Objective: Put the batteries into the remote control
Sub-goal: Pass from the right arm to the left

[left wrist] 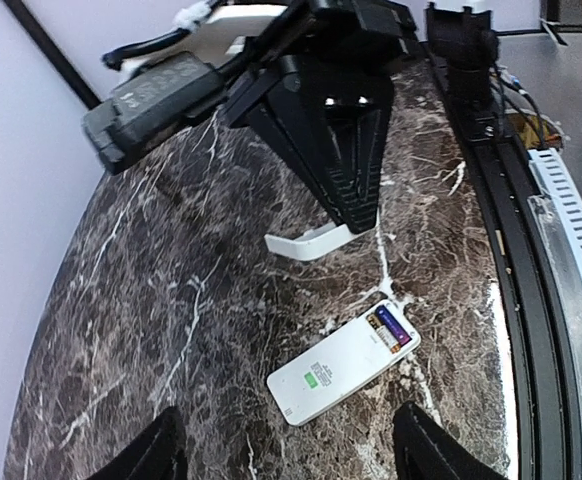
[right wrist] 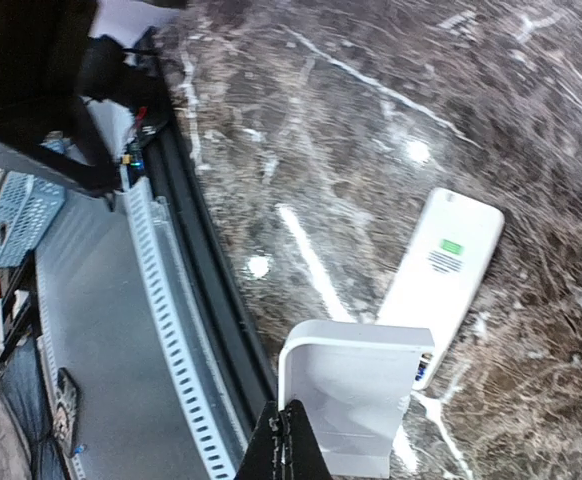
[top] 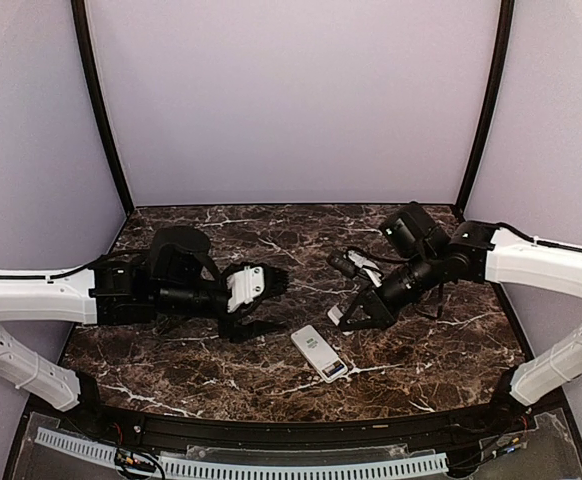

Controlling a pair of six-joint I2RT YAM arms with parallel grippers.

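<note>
The white remote control lies face down on the marble table, between the two arms. Its battery bay at the near-right end is uncovered, and the purple batteries sit inside it. The remote also shows in the left wrist view and the right wrist view. My right gripper is shut on the edge of the white battery cover and holds it well above the table, beside the remote's open end. My left gripper is open and empty, hovering left of the remote.
The black front rail and a white perforated strip run along the table's near edge. Black frame poles stand at the back corners. My right gripper's black fingers hang close behind the remote in the left wrist view.
</note>
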